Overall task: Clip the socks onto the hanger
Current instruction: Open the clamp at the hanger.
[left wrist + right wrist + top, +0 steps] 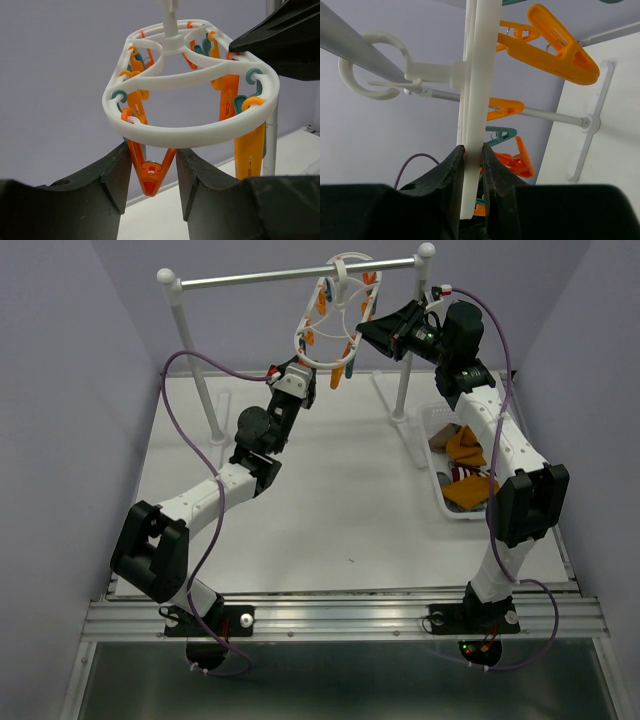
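Observation:
The hanger (330,325), a white oval ring with orange and teal clips, hangs by its hook from the silver rail. My left gripper (305,368) reaches up under it. In the left wrist view the ring (200,135) runs just above my left gripper (152,170), whose fingers press both handles of one orange clip (150,177); that clip's tip is closed and holds no sock. My right gripper (364,332) is shut on the hanger's ring (479,75) from the right, pads (456,160) tight on either side. The socks (466,450), mustard-orange, lie in the basket.
A white basket (430,455) stands at the table's right, under the right arm. The silver rail (270,278) sits on two white posts (200,380) at the back. A purple cable (195,365) loops by the left arm.

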### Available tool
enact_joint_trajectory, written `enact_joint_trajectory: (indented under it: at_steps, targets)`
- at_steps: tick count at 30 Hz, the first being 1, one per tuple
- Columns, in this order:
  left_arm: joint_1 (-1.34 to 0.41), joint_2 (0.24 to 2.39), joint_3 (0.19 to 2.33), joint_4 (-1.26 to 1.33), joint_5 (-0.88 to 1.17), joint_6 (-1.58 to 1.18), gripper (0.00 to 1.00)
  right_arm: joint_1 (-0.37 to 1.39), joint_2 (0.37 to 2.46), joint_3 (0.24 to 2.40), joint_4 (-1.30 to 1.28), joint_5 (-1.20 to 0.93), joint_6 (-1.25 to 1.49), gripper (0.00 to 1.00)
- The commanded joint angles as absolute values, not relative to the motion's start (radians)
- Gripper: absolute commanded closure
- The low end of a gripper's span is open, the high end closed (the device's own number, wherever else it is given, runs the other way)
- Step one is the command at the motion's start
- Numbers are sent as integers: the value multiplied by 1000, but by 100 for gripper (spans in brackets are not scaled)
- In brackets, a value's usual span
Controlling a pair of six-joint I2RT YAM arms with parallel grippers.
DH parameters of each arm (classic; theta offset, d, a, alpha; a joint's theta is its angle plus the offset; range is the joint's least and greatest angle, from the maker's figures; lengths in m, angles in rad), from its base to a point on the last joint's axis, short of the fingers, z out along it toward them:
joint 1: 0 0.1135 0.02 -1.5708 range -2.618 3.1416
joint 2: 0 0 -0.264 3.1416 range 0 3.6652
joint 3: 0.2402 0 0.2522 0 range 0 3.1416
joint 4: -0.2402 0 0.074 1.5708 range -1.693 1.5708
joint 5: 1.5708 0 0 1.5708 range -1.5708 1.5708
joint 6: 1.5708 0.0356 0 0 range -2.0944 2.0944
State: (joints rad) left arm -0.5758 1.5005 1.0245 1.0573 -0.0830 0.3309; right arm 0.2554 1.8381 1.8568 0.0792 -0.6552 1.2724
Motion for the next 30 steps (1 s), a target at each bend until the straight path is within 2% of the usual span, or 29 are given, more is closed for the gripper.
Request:
enact_joint_trajectory:
  at_steps: [1,9,12,18,30]
  targets:
    - [-574,1450,1084,1104,-112,321,50,262,1789,1861,127,-733,1250,76]
    - [-571,1462,1092,1123,-124,311,49,262,1786,1858,130,-729,1249,76]
    - [-571,1465,1097,1123,-124,308,39,262,1786,1856,130,-730,1249,76]
    - [-571,1468,1094,1135,-115,318,31,262,1786,1856,132,-729,1246,76]
    - [-571,1468,1100,1143,-121,310,62,262,1792,1859,132,-732,1244,76]
